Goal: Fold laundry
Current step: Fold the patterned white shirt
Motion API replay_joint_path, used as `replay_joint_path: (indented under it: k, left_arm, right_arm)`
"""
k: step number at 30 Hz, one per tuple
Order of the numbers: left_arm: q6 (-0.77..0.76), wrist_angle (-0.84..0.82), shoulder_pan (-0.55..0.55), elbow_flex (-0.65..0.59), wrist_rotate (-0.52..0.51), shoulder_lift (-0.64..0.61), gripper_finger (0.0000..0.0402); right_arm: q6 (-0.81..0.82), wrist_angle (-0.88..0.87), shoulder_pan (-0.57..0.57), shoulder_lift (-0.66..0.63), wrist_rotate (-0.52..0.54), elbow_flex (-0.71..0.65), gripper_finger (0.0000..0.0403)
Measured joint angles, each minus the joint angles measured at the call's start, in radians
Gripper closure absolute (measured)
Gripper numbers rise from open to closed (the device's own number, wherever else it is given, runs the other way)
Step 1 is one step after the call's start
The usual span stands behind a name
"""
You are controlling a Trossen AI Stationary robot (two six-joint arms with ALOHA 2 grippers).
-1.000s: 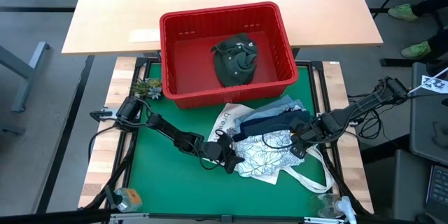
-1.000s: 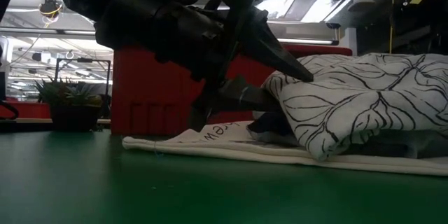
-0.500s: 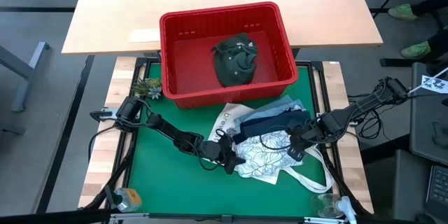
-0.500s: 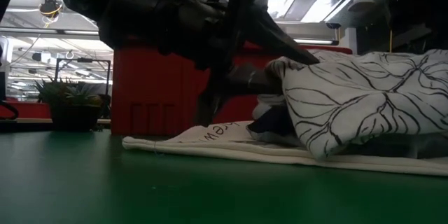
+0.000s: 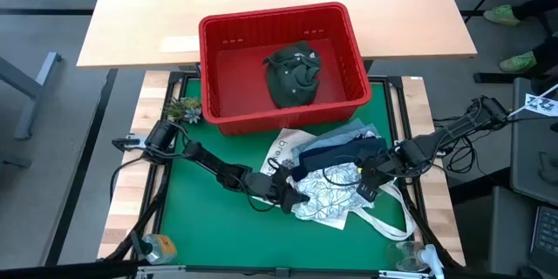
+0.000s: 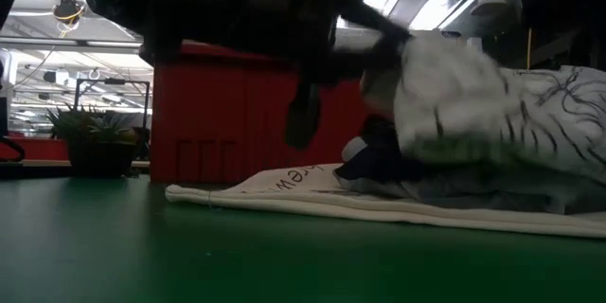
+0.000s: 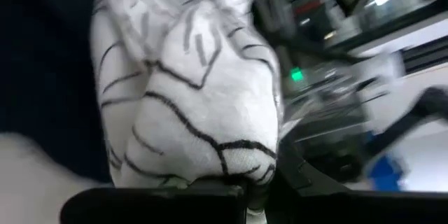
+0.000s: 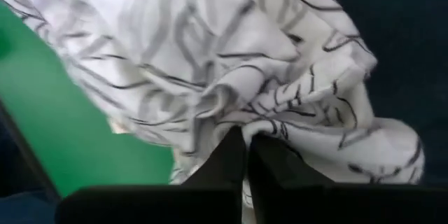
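Your left gripper (image 5: pixel 292 195) and right gripper (image 5: pixel 366 181) each pinch an opposite edge of the white leaf-print garment (image 5: pixel 330 193), bunched between them, so you can lift it clear of the pile.

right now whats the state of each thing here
left gripper: shut on white shirt
right gripper: shut on white shirt
white shirt: crumpled, pinched at both sides
olive garment: bunched in basket
basket: upright
navy garment: rumpled in pile
tote: flat under pile
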Motion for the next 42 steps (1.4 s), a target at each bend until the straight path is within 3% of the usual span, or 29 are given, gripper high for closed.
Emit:
replay_joint_path:
  k: [8, 18, 24, 42]
  left_arm:
    - [-0.034, 0.128, 0.013, 0.002, 0.000, 0.000, 0.0395]
    - [0.004, 0.096, 0.034, 0.125, 0.031, 0.000, 0.0394]
    - [0.006, 0.022, 0.052, 0.176, 0.047, 0.000, 0.0394]
    - [0.062, 0.021, 0.134, 0.253, 0.042, 0.000, 0.0393]
  right_arm:
    - [-0.003, 0.005, 0.000, 0.000, 0.019, 0.068, 0.0398]
    - [0.000, 0.021, 0.000, -0.005, 0.046, 0.068, 0.0400]
    - [0.008, 0.030, 0.000, -0.054, 0.064, 0.068, 0.0401]
    - [0.031, 0.019, 0.000, -0.248, 0.219, 0.068, 0.0402]
